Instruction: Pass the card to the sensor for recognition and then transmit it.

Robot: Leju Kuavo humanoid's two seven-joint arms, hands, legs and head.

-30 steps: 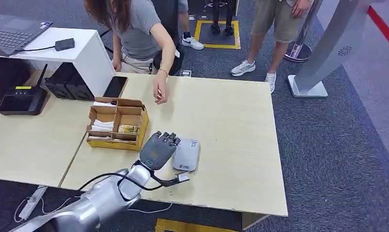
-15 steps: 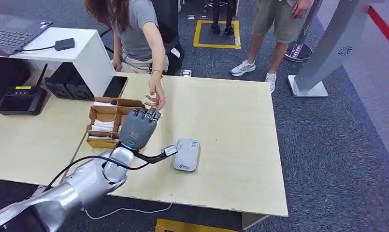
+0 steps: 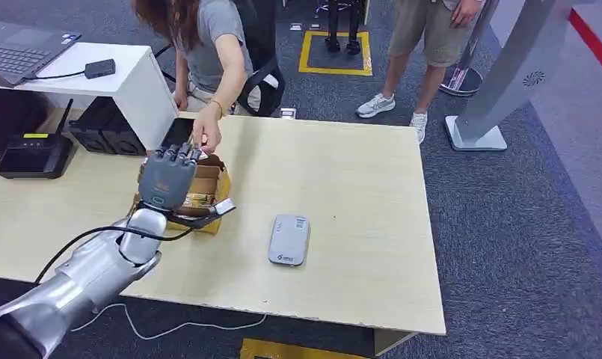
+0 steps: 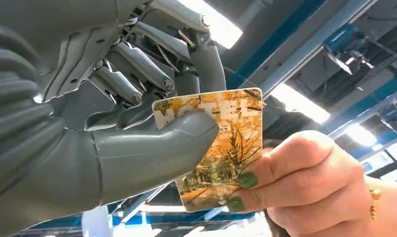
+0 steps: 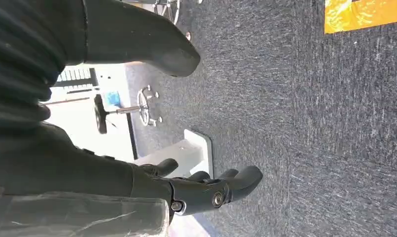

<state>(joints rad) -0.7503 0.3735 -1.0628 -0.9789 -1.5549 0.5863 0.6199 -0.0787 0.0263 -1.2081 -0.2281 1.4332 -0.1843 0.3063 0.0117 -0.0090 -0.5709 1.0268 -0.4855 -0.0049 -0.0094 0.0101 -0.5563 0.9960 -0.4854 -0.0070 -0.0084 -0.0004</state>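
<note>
Orange autumn-tree card (image 4: pixel 217 148) pinched in the left hand (image 3: pixel 167 179) above the cardboard box (image 3: pixel 217 196), with a person's hand (image 4: pixel 305 185) gripping its other edge.

Thumb (image 4: pixel 152 148) covers part of the card's pale lettering, so it cannot be read. Right of the box, well apart, the grey sensor (image 3: pixel 288 239) lies on the table (image 3: pixel 357 187); its small label is too fine to read. Right hand (image 5: pixel 206 190) hangs over carpet, fingers loosely curled, holding nothing.
</note>
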